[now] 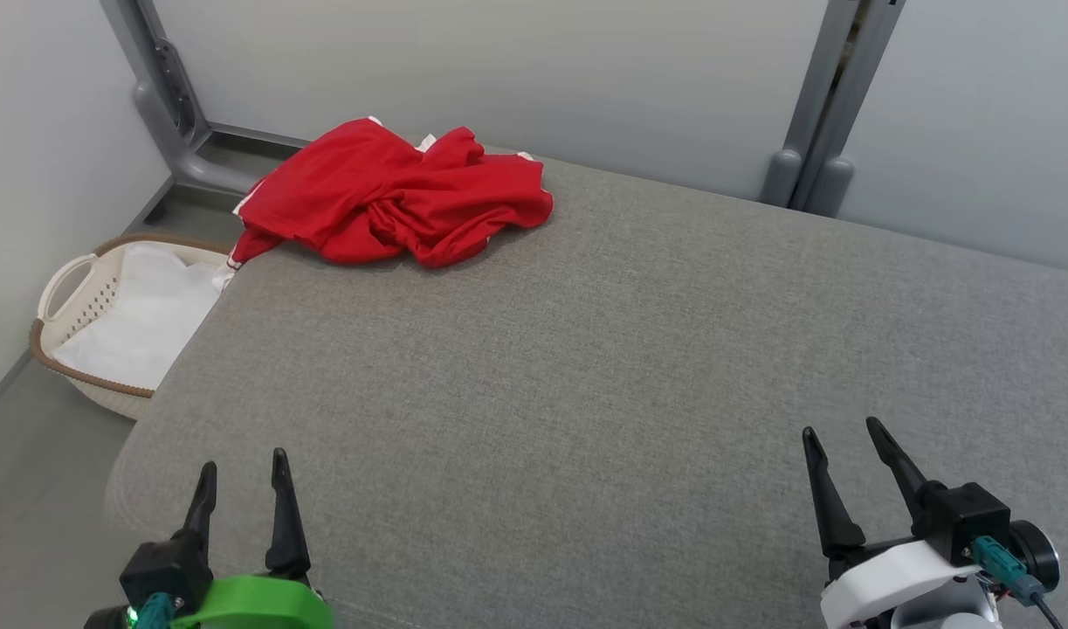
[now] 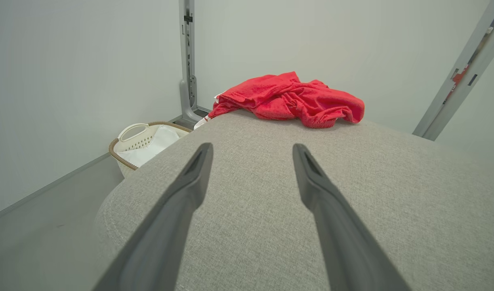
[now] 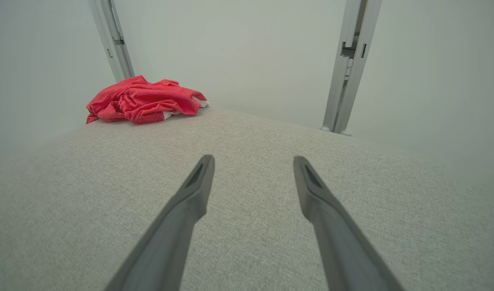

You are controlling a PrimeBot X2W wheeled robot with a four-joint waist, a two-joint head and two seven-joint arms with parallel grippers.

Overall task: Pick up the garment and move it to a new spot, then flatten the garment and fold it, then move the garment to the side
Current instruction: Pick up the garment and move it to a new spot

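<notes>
Left gripper (image 1: 242,461) at 7, right gripper (image 1: 840,428) at 5, both released; garment (image 1: 394,192) bunched at 11, long axis 9–3, folds hide its shape

A cream laundry basket (image 1: 93,301) holding white cloth (image 1: 141,323) stands on the floor (image 1: 27,489) beside a grey cushion (image 1: 586,393).

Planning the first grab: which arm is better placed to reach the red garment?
Left, probably. The red garment lies crumpled at the far left corner of the grey cushion, ahead of the left gripper; the right gripper would have to cross the surface. Both jaws open, empty.
</notes>
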